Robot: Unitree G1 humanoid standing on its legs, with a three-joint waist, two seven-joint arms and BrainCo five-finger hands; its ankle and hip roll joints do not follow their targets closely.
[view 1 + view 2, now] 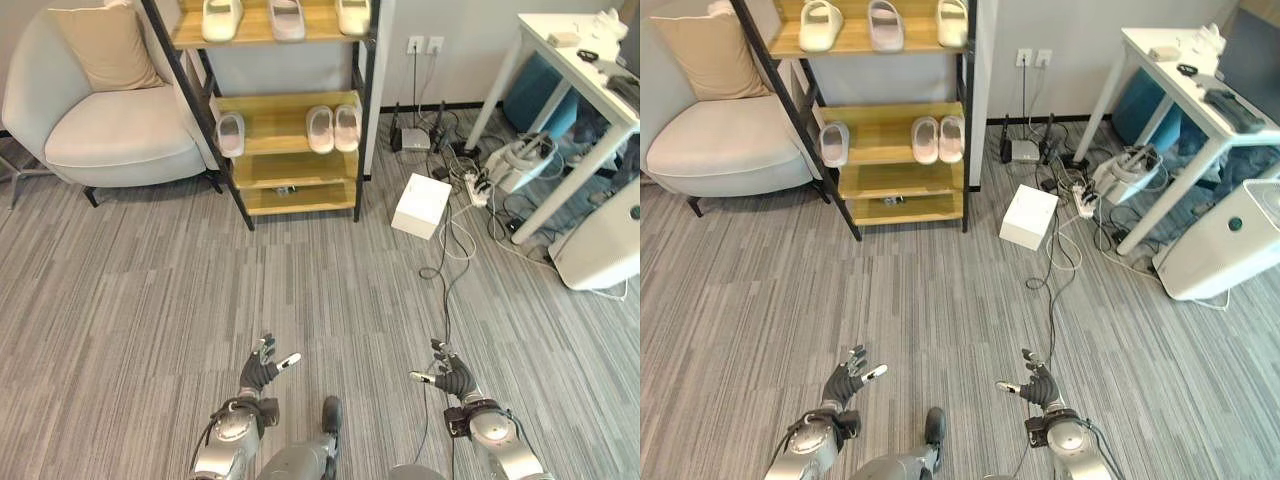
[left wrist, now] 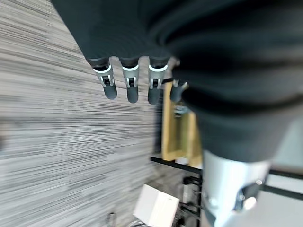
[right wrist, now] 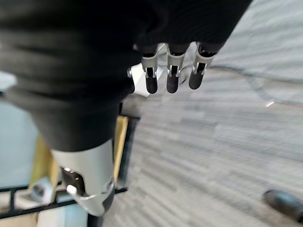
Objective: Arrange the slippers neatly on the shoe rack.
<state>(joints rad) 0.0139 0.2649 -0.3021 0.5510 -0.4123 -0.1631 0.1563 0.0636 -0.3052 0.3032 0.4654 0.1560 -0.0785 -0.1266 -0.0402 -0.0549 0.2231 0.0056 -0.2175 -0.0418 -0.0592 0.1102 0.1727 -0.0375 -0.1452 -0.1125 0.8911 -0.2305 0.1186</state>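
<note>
Currently, here is what I read from the head and wrist views.

Floor (image 1: 150,290): grey striped carpet, wide open between me and the rack; I judge a straight walk forward is free.
Armchair (image 1: 110,120): just left of the rack, touching its leaning frame; that side is tight.
Bench (image 1: 575,75): far right, cables and a white box (image 1: 421,205) on the floor between it and the rack's right post.
Shoe rack (image 1: 290,110): ahead, slightly left of centre, well apart from both hands.
Slippers: three on the top shelf (image 1: 287,18); on the middle shelf one alone at left (image 1: 231,133) and a pair (image 1: 334,127) touching side by side at right. Long axes run front to back.
Left hand (image 1: 262,370): low, fingers spread, holding nothing; I judge it slightly nearer the lone slipper.
Right hand (image 1: 450,377): low, fingers apart, holding nothing.
</note>
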